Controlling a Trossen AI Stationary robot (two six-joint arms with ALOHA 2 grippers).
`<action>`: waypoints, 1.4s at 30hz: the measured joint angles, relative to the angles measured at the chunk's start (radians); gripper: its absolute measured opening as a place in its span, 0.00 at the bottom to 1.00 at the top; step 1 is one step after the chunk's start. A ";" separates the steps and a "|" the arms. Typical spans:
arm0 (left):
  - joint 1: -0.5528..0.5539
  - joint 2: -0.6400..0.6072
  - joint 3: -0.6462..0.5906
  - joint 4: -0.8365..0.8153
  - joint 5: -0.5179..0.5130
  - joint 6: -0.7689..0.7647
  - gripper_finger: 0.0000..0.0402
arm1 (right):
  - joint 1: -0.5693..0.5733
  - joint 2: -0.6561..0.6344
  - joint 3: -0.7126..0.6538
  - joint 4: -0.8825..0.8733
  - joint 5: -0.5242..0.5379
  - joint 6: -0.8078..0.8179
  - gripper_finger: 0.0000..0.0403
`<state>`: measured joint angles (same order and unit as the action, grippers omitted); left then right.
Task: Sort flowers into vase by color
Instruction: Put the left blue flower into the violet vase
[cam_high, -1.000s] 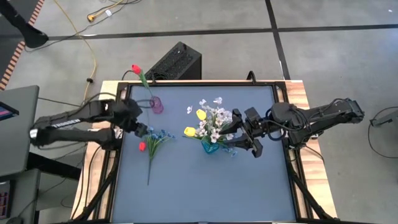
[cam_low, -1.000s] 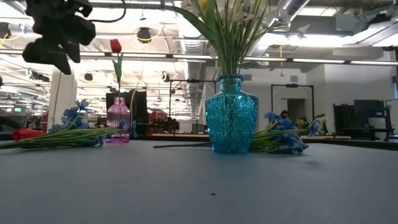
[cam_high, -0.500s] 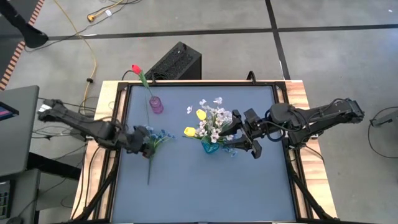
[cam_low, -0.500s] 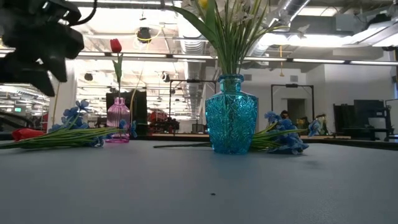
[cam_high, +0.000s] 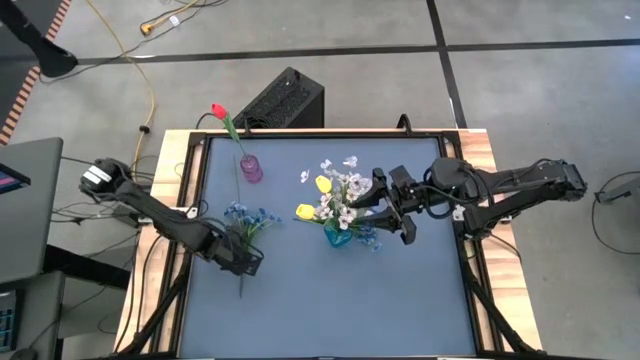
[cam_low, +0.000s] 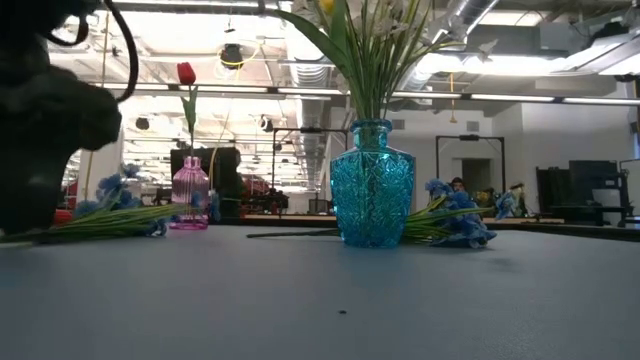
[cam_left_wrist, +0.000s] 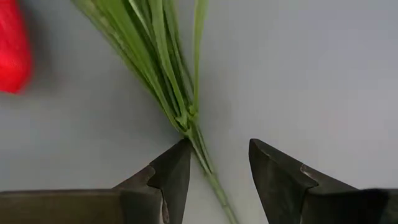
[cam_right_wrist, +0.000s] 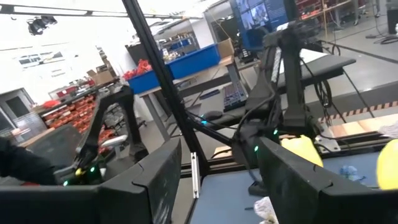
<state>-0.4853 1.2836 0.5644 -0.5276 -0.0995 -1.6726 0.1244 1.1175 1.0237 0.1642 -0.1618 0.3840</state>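
Even, bright overhead light on the counter (cam_high: 330, 300), soft faint shadows, low view backlit by glaring ceiling strips, left arm (cam_low: 40, 110) a dark blurred silhouette there, right wrist view hazy, washed out toward the pale background

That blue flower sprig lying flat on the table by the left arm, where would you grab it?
Grip the blue sprig low on its bare stem, from straight above, where the leaves gather to one thin stalk. The open left gripper already straddles that spot, beside a red tulip.
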 joint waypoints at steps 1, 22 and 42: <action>0.000 0.022 0.000 0.011 0.010 -0.001 0.38 | -0.005 0.000 0.000 0.000 0.000 0.000 0.59; 0.000 0.098 0.061 -0.076 -0.018 0.079 0.04 | -0.009 0.000 0.000 0.000 -0.004 0.001 0.59; 0.093 -0.211 0.171 0.100 -0.636 0.434 0.00 | -0.008 0.000 0.000 0.000 -0.004 0.060 0.59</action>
<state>-0.3922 1.0723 0.7352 -0.4279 -0.7357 -1.2389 0.1162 1.1175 1.0237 0.1646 -0.1656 0.4442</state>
